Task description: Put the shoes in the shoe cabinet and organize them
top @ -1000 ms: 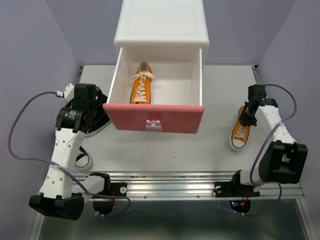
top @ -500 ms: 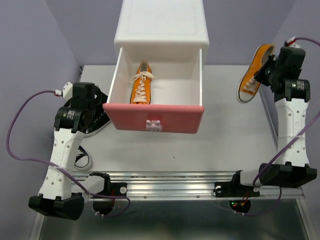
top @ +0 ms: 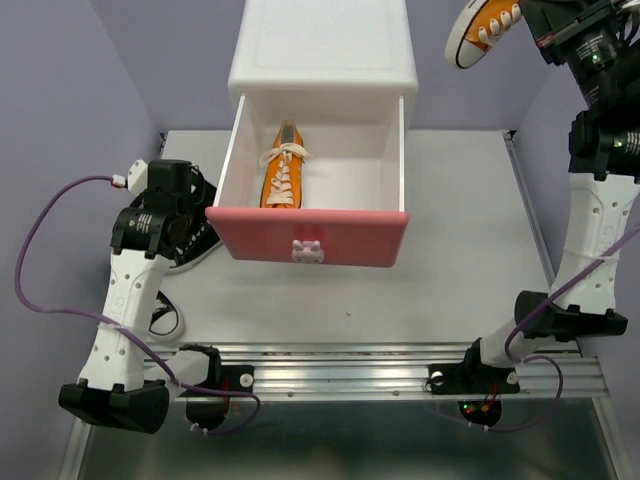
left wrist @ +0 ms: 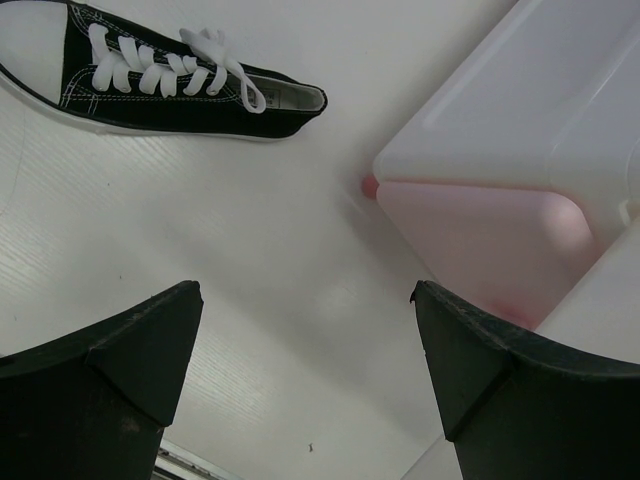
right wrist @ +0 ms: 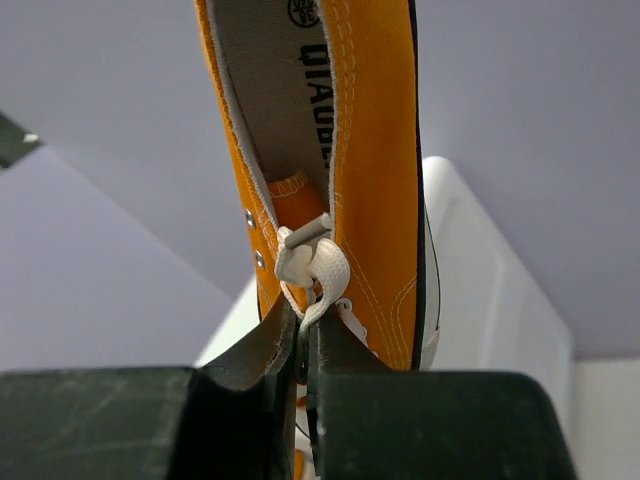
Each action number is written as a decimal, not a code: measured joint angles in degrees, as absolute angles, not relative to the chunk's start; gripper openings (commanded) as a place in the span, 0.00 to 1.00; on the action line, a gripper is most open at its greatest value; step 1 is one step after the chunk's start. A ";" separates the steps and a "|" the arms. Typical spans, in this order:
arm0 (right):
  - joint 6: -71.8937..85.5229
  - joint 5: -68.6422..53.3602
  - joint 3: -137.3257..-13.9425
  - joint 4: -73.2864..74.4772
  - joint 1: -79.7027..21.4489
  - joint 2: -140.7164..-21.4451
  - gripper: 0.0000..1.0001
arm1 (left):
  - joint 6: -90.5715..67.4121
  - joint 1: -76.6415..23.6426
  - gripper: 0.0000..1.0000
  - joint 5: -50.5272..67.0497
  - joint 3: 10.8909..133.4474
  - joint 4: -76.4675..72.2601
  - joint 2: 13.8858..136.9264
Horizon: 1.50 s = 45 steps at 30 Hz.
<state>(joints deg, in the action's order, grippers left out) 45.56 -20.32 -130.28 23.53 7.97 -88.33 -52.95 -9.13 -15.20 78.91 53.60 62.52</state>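
Now, top view, change: the right claw [top: 530, 18] has lifted the held orange sneaker [top: 484, 25] off the tabletop [top: 460, 250]. A second ago that shoe lay at the tabletop's right side. It now hangs high in the air, just right of the shoe cabinet [top: 322, 45] top. The left arm, the drawer and the other shoes have not moved.
Top view, drawer: the upper drawer [top: 307, 235] is pulled out. The stowed orange sneaker [top: 283, 168] lies in its left half, with its toe cut off by the drawer front.
Top view, hidden: the left claw is under its own wrist. The first black sneaker [top: 203, 240] is mostly covered by the left arm. Only a scrap of the second black sneaker [top: 170, 320] shows beside that arm.
Top view, count: two orange sneakers, two black sneakers in part, one cabinet, two arms.
Left wrist, claw: the left claw [left wrist: 310, 340] is spread wide, grips nothing and is above bare tabletop.
Left wrist, things: one black sneaker [left wrist: 170, 85] sits on its sole at upper left, toe clipped by the frame. Which of the two it is cannot be told. A cabinet corner shows at right, white over pale pink.
Right wrist, claw: the right claw is clamped fully together on the held orange sneaker at its lace and eyelet edge. How much canvas lies between the fingers is unclear.
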 measured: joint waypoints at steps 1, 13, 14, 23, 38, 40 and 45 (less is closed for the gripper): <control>48.86 -22.24 -130.41 19.22 7.97 -89.10 0.01 | -52.95 -9.13 0.99 -15.20 78.91 53.47 62.57; 62.61 -27.22 -138.72 4.78 -7.49 -97.71 0.01 | -53.08 -9.13 0.99 -15.20 78.91 53.43 62.54; 61.82 -27.22 -138.74 5.67 -11.05 -97.97 0.01 | -53.12 -9.13 0.99 -15.22 78.91 53.43 62.54; 53.67 -27.03 -137.40 16.40 -29.41 -99.00 0.01 | -54.26 -9.13 0.99 -15.22 78.89 53.43 62.50; 38.37 -19.00 -135.90 40.99 -42.72 -99.00 0.01 | -55.24 -9.13 0.99 -15.16 78.72 52.95 62.50; 37.01 -18.37 -134.93 42.04 -42.72 -98.78 0.01 | -55.22 -9.13 0.99 -15.16 78.70 52.95 62.50; 34.65 -17.19 -131.37 45.67 -42.57 -98.21 0.01 | -55.42 -9.13 0.99 -15.16 78.17 52.95 62.39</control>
